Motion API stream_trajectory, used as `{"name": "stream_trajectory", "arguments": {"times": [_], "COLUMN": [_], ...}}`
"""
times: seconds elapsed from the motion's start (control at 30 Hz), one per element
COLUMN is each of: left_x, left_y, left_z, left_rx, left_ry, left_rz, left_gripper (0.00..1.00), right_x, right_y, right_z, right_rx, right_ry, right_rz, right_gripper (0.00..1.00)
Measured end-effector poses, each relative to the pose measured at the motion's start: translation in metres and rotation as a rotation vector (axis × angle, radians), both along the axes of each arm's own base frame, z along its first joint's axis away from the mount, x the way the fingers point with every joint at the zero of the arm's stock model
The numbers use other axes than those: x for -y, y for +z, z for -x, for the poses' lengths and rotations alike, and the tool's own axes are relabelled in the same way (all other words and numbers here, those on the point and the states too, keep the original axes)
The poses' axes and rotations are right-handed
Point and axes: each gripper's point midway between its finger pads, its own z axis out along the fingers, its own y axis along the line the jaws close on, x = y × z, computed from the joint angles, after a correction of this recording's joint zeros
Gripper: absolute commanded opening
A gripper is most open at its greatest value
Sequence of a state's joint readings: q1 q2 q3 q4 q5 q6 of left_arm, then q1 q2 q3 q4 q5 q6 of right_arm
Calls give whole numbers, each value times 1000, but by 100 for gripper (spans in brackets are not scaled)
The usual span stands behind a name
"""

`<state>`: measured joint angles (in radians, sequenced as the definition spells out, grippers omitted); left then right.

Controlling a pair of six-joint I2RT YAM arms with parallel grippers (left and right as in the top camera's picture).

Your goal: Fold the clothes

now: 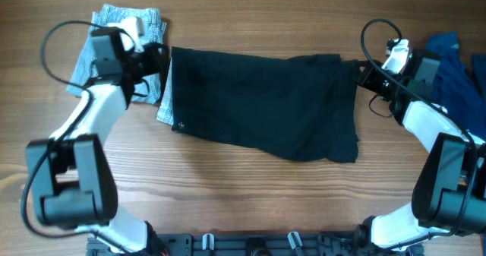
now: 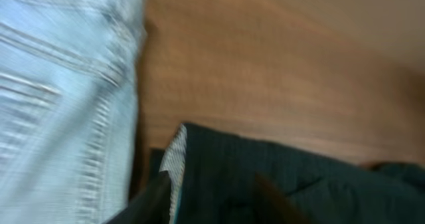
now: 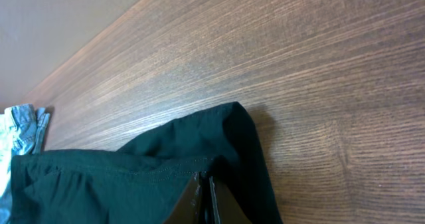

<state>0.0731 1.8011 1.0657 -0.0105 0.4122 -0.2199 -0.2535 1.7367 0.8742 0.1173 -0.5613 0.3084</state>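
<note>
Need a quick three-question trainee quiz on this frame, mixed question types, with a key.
1. True or false: the right gripper is shut on an edge of the black shorts.
2. Which item lies closest to the left gripper, apart from the black shorts? A. pale denim shorts B. red towel C. white sock
3. Short answer: beside which arm does the royal-blue garment lie?

Key: 1 true; 2 A; 3 the right arm.
</note>
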Motion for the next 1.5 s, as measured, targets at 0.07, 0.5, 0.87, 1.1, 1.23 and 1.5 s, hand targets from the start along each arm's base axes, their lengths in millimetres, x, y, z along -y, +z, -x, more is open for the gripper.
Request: {"name": "stream_trajectory", "arguments": {"times": [0.07,0.5,0.87,1.1,1.23,1.5], "left_x": [13,33,31,-7,-18,-28], "left_y": [-27,-52,-44,40,48,3], "left_z": [3,2,2,6,11,6], "left_rx": [-56,-62,-43,86,79,-14], "left_ry": [-29,-125,-145,-62,-13,42], "left_rz": [2,43,88,67,33,-16], "left_gripper": [41,4,4,4,4,27], "right_x": [0,-1,-1,7,8,1], "right_y": [-1,-4,-4,15,19,17], "right_z": [1,4,3,-7,-10,-12], "right_rx": [-6,-25,-23,31,48,41], "right_ry": [0,0,-1,2,5,11], "right_rz": [-2,-7,-5,-15,-13,10], "right_gripper": [4,4,4,4,4,27]}}
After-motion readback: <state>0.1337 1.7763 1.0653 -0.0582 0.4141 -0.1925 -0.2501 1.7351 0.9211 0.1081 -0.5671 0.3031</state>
